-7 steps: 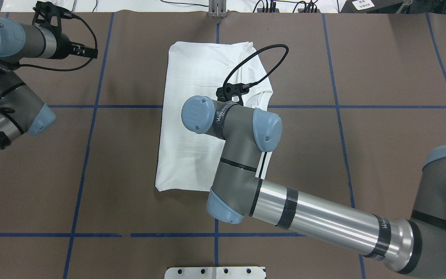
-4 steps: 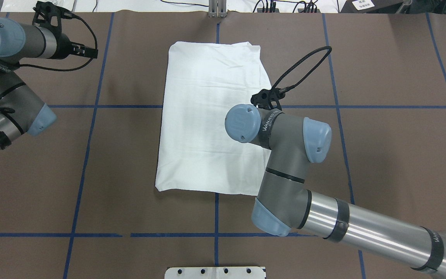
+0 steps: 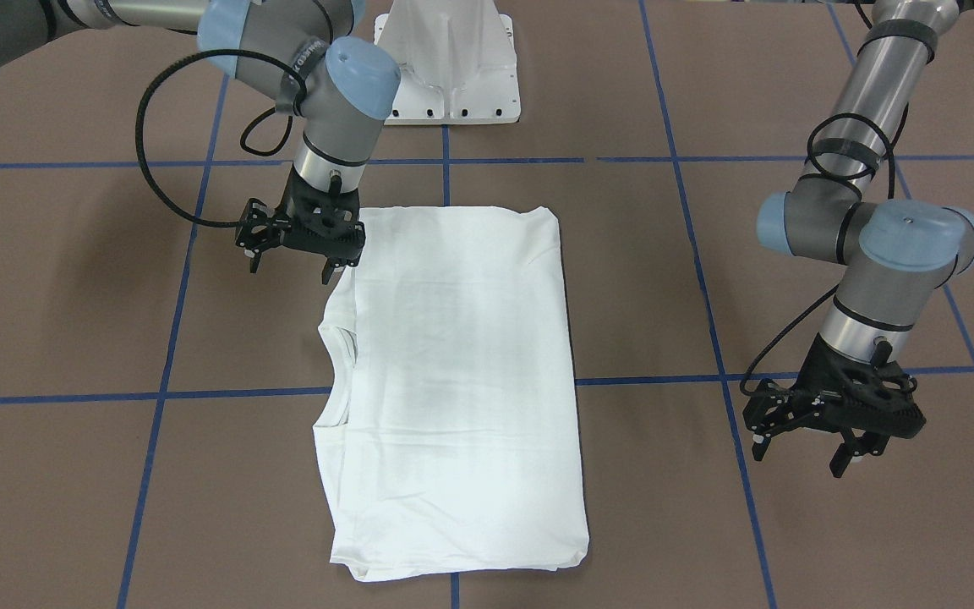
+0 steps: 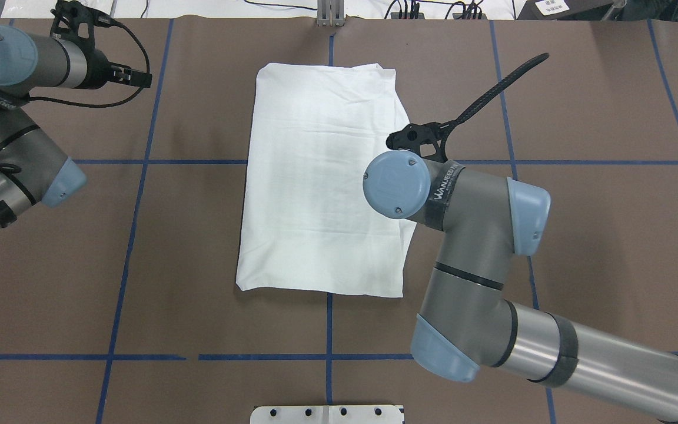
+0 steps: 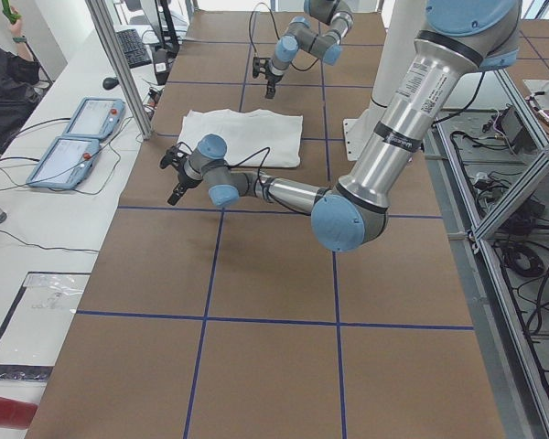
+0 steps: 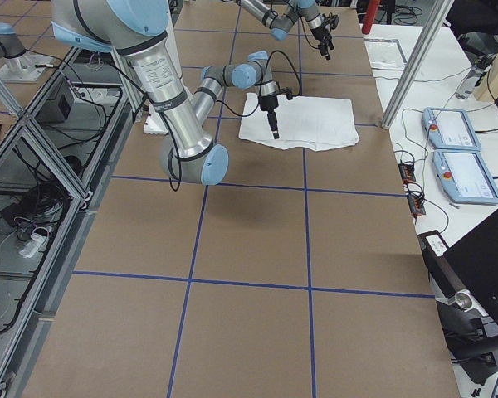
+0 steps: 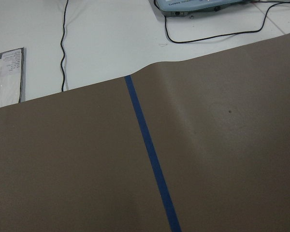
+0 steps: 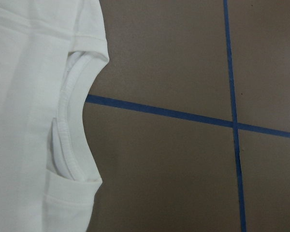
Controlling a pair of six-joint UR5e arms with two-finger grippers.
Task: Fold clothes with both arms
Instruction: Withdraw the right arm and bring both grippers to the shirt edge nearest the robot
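The clothes are one white shirt (image 3: 453,381), folded into a long flat rectangle on the brown table, also seen in the overhead view (image 4: 321,176). Its ribbed collar (image 8: 70,130) shows at the edge on my right side (image 3: 339,372). My right gripper (image 3: 290,271) hangs open and empty just off that edge, near the shirt's corner closest to my base. In the overhead view its wrist (image 4: 398,184) covers part of the shirt's edge. My left gripper (image 3: 798,461) is open and empty, low over bare table well away from the shirt.
A white pedestal base (image 3: 449,76) stands at my side of the table. Blue tape lines (image 7: 152,159) grid the brown cover. Two control tablets (image 5: 73,137) and cables lie beyond the far edge, where a person sits at the corner.
My right arm has drawn back rightward from over the shirt to its edge. A raised, rumpled part of the shirt now lies flat. The left arm has not moved.
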